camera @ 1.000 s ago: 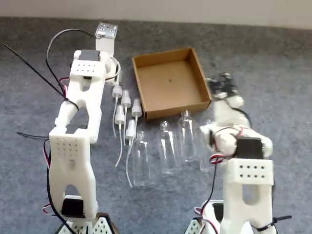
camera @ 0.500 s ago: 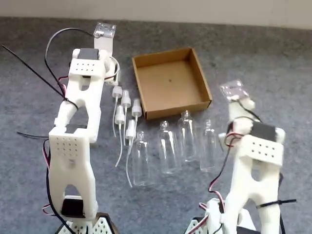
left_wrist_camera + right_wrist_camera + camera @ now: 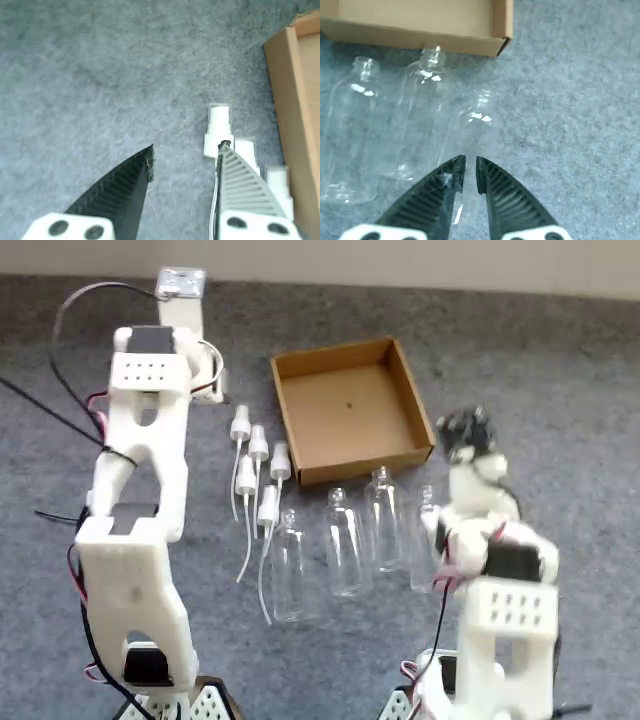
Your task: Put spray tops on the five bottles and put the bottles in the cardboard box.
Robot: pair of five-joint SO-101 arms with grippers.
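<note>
Beginning step: judging by the layout, the task is at its very start; no bottle wears a top and nothing is in the box.
Left gripper (image 3: pixel 186 152): part open and empty, it hangs low over the table (image 3: pixel 560 370), with one fingertip just at the nearest of the spray tops (image 3: pixel 218 131).
Right gripper (image 3: pixel 470 162): its jaws are almost pressed together with only a thin slit between them. It pinches nothing and hangs over the end bottle (image 3: pixel 470 122), the one farthest from the spray tops.
Spray tops: five show from above, loose in a cluster (image 3: pixel 258 465) between the left arm and the box, their thin tubes trailing towards the arm bases.
Bottles (image 3: pixel 343 545): four clear ones show in a row just in front of the box, all uncapped, the end one partly behind the right arm. They lie on their sides.
Cardboard box (image 3: pixel 350 410): open, on the table beyond the bottles.
Next move, as a judgement: the left gripper needs to centre on one spray top and close on its head. The right gripper must spread before it can take a bottle body and steady it for capping.
Care: the clear bottles may slip or roll, and the tubes could snag on neighbouring tops.
</note>
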